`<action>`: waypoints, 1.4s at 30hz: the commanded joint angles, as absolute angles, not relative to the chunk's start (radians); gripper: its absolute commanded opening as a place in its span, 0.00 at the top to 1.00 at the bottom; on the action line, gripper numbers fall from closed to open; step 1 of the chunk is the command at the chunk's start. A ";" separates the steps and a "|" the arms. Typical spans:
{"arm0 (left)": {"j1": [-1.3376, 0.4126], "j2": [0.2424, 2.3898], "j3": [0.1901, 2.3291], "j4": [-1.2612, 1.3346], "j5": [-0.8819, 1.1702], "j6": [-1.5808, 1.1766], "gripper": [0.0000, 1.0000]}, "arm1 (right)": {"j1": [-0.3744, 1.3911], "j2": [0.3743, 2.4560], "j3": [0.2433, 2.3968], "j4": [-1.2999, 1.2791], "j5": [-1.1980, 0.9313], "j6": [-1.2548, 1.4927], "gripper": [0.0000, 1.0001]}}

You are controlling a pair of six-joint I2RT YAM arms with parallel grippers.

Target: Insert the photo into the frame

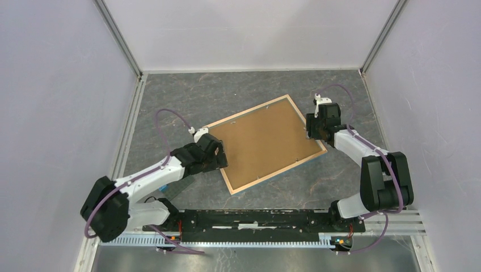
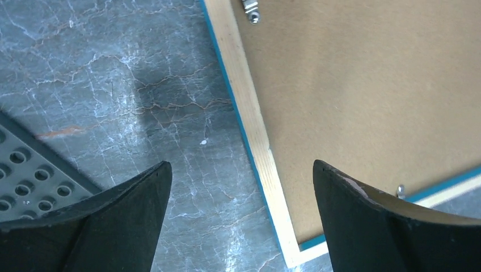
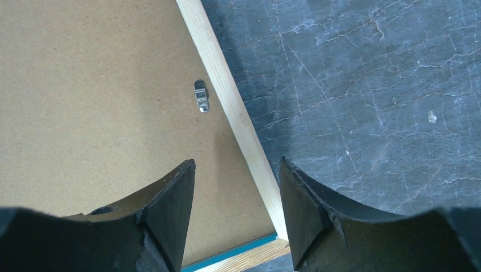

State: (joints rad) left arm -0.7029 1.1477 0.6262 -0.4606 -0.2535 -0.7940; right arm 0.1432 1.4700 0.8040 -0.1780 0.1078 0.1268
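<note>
The frame (image 1: 278,171) lies face down and skewed in the middle of the table, its light wood back up and a blue edge showing. A brown backing board (image 1: 262,140) fills its middle. The photo is hidden. My left gripper (image 1: 218,156) hovers at the frame's left corner. In the left wrist view it (image 2: 241,164) is wide open above the wood rim (image 2: 249,113), holding nothing. My right gripper (image 1: 313,131) is at the frame's right corner. In the right wrist view it (image 3: 237,161) stands open over the rim (image 3: 227,96) and grips nothing.
Small metal clips (image 3: 201,96) (image 2: 251,11) sit on the backing board near the rim. A grey studded plate (image 2: 28,175) lies left of the left gripper. White enclosure walls stand on three sides, and the arms' base rail (image 1: 255,218) runs along the near edge.
</note>
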 commanded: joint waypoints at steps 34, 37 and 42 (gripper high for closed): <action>-0.701 1.436 0.702 -0.501 -0.359 -0.691 0.89 | 0.163 1.615 0.889 -0.105 0.014 0.127 0.41; -0.701 1.442 0.704 -0.504 -0.359 -0.693 0.89 | 0.172 1.634 0.892 -0.107 0.053 0.136 0.43; -0.701 1.439 0.701 -0.501 -0.361 -0.695 0.91 | 0.173 1.666 0.897 -0.102 0.077 0.133 0.48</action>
State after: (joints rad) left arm -0.7021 1.4277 0.7380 -0.4820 -0.2989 -0.7876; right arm 0.1684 1.6352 0.8627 -0.1356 0.0437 0.1299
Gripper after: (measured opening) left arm 0.234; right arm 0.541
